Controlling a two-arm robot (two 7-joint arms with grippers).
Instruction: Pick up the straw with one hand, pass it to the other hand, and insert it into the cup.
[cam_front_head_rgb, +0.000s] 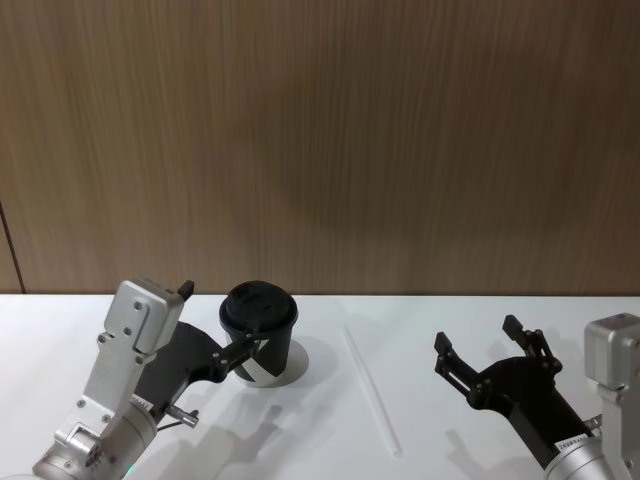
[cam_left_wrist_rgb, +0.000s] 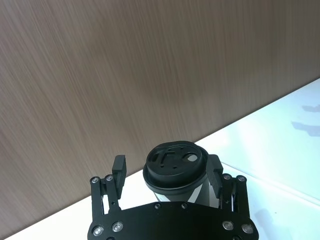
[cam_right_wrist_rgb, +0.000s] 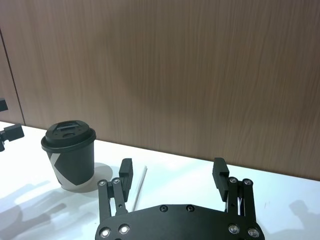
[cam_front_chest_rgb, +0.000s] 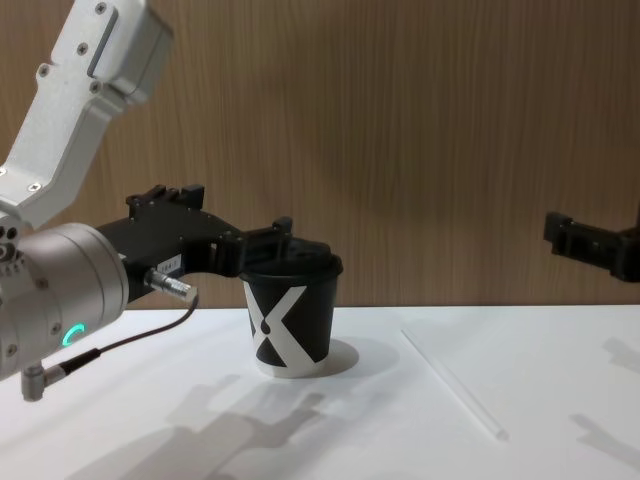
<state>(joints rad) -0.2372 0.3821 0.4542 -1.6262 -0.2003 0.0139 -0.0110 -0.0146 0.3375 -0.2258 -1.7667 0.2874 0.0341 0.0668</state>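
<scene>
Currently your right gripper (cam_front_head_rgb: 476, 335) hangs wide open and empty, the straw (cam_front_head_rgb: 372, 390) flat on the table (cam_front_head_rgb: 420, 318) near its inner finger. Left gripper (cam_front_head_rgb: 218, 318), also open, has the cup (cam_front_head_rgb: 258, 335) between its fingertips (cam_left_wrist_rgb: 119, 162): any swing could tip it. Straw may roll when pinched

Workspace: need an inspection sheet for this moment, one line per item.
Surface: white table, smooth.
Job's things: cup upright, lid on, no straw in it; straw lies flat on the table to the cup's right, not held.
Clutter: nothing seen.
Grippers: left gripper open, fingers either side of the cup, contact cannot be told; right gripper open, raised above the table, right of the straw.
Cables: dark cable hangs from the left arm's wrist over the table.
Surroundings: wood-panel wall behind the table.
</scene>
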